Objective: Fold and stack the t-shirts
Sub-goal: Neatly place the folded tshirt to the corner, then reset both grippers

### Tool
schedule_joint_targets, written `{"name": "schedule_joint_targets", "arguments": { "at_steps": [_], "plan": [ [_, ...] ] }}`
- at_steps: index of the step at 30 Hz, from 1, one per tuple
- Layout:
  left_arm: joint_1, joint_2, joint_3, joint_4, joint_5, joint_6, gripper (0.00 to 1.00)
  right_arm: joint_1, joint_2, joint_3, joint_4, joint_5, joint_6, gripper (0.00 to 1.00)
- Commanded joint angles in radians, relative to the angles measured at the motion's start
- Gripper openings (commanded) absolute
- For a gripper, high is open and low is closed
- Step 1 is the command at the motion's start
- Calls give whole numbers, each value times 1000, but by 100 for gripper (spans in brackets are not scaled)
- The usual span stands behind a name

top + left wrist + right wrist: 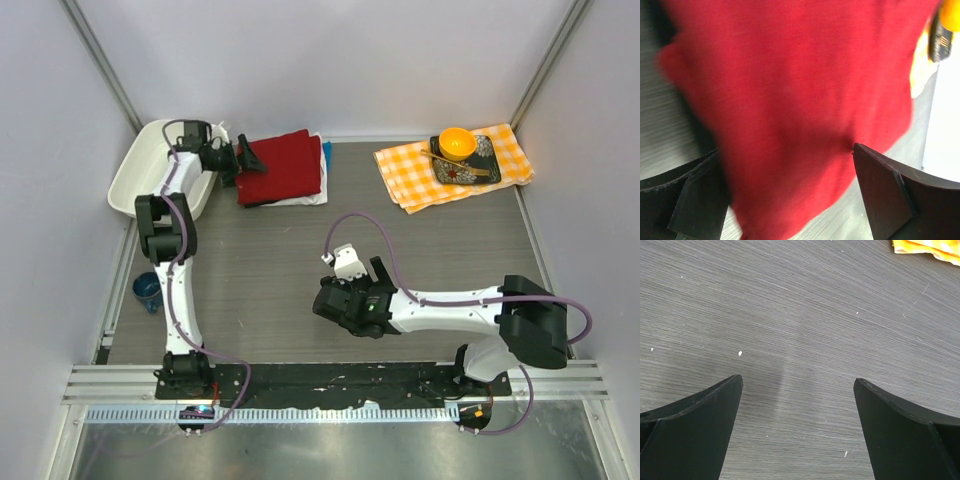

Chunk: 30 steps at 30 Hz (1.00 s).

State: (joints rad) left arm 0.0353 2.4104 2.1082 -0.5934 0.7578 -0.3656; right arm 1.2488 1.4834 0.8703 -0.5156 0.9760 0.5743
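Neatly folded, bright red t-shirt (285, 165)

- No writing, label, brand, number or sign is showing clearly enough to read in any of the three views.
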Motion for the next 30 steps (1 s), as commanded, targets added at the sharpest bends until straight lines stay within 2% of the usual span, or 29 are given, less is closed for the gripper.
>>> {"name": "schedule_joint_targets", "arguments": {
  "at_steps": [1, 5, 9, 10, 12, 16, 17, 24, 26, 30],
  "plan": [
    [71, -120, -98, 75, -126, -47, 100, 0, -61, -5, 17, 13, 4, 100],
    [92, -184, -132, 63, -259, -71, 100, 0, -80, -5, 19, 15, -4, 100],
    [89, -261, -163, 35, -446, -119, 100, 0, -100, -10, 11, 38, -1, 100],
    [89, -301, -166, 24, -533, -128, 100, 0, -101, -10, 11, 47, -1, 100],
    [86, -333, -174, -2, -590, -154, 100, 0, -98, -1, -1, 73, 7, 100],
    [45, -437, -188, -39, -741, -162, 100, -5, -100, 22, -18, 115, 22, 100],
    [19, -488, -192, -46, -808, -162, 100, -12, -100, 33, -18, 124, 30, 100],
    [-136, -716, -230, -83, -943, -154, 100, -127, -81, 166, -41, 49, 18, 100],
    [-201, -784, -312, -60, -950, -141, 100, -164, -60, 225, -43, -9, -17, 100],
    [-325, -942, -480, -46, -1000, -148, 100, -215, -12, 332, -81, 55, -34, 100]
  ]
}}
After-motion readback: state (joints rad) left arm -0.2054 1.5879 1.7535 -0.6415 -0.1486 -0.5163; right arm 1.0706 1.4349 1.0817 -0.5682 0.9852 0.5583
